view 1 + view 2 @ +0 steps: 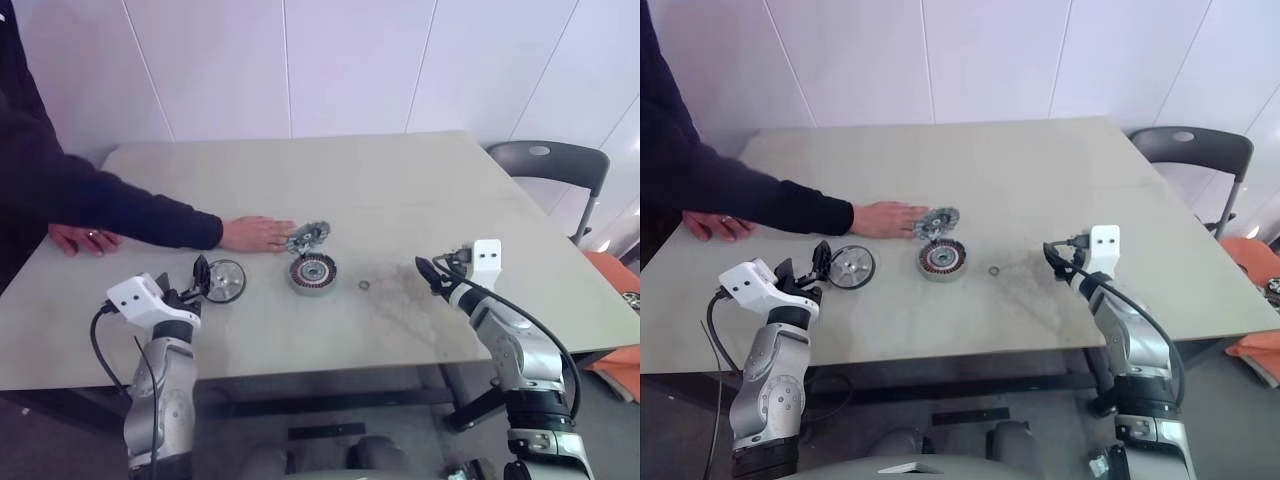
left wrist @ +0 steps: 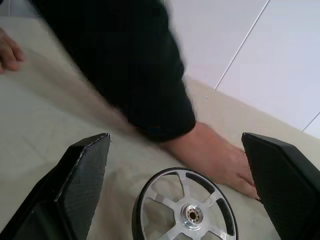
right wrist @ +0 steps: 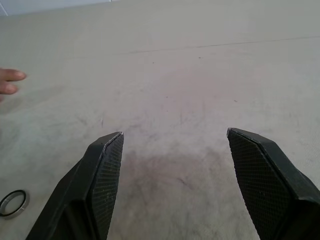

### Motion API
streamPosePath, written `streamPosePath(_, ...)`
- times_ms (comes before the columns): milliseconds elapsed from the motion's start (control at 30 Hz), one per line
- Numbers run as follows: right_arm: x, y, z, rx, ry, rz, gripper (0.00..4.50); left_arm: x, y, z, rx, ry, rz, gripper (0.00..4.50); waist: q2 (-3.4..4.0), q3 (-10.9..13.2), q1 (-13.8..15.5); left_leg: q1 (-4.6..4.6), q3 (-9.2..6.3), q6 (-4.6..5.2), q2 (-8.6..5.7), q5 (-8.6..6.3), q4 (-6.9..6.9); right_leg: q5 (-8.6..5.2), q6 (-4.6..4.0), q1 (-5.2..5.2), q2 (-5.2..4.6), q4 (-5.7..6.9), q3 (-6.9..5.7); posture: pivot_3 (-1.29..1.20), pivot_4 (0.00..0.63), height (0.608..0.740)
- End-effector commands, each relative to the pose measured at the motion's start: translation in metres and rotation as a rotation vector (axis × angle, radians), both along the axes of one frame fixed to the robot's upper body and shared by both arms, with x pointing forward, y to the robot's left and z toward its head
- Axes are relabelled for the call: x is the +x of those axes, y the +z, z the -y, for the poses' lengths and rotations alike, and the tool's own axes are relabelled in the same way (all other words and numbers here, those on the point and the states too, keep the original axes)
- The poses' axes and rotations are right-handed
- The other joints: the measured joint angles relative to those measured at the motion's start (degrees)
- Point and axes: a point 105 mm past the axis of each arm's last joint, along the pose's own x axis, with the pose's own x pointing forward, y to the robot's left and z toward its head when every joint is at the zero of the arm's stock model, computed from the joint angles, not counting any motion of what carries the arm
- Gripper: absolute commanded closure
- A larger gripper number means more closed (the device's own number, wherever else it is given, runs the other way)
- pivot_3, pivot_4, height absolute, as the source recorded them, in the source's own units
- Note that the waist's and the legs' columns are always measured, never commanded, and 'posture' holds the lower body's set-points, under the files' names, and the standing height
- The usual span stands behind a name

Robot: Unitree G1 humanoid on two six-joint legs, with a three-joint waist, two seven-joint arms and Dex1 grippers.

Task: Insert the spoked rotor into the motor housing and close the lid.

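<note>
Across the near edge of the wide pale beige table (image 1: pixel 420 190), the robot's two arms reach forward, one at each side. On the left, the grey and white arm holds its left gripper (image 1: pixel 203 276) roughly level and pointing ahead, its two black fingers (image 2: pixel 85 170) spread wide apart and clamped on nothing. On the right, the other arm stretches out with the right gripper (image 1: pixel 428 270) tipped slightly downward over bare, faintly smudged tabletop, its black fingers (image 3: pixel 107 165) likewise standing well apart and empty. From the left side a person in a dark long sleeve (image 1: pixel 110 205) leans an arm across the table, one hand (image 1: pixel 255 233) lying flat near the middle and the other hand (image 1: pixel 85 238) resting further left. A dark grey chair (image 1: pixel 560 165) stands beyond the table's far right corner. The squat round motor housing with copper-orange windings (image 1: pixel 312 272) sits near the table's centre, between the two grippers and apart from both. The thin dark-rimmed spoked rotor (image 1: pixel 226 281) is on the table just ahead of the left gripper, framed by its open fingers without touching them. The grey notched metal lid (image 1: pixel 308 236) sits tilted just behind the housing, at the person's fingertips. A tiny dark washer-like ring (image 1: pixel 364 286) lies just right of the housing.
</note>
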Motion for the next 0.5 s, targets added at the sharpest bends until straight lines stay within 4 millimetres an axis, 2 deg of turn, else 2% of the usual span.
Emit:
streamPosePath(33,0.0023,0.0177,-0.0031,-0.01,0.01,0.064,1.04,0.0027,0.0125,0.0015,0.017,-0.004,0.047,0.02,0.0,0.0,0.0,0.0,0.0,0.0,0.0,0.0,0.0,0.0,0.0,0.0,0.0,0.0,0.0,0.0,0.0,0.74)
streamPosePath(500,0.0044,0.0178,-0.0005,-0.019,0.009,0.065,1.04,0.0052,0.0123,0.0054,0.014,-0.012,0.051,0.02,0.0,0.0,0.0,0.0,0.0,0.0,0.0,0.0,0.0,0.0,0.0,0.0,0.0,0.0,0.0,0.0,0.0,0.74)
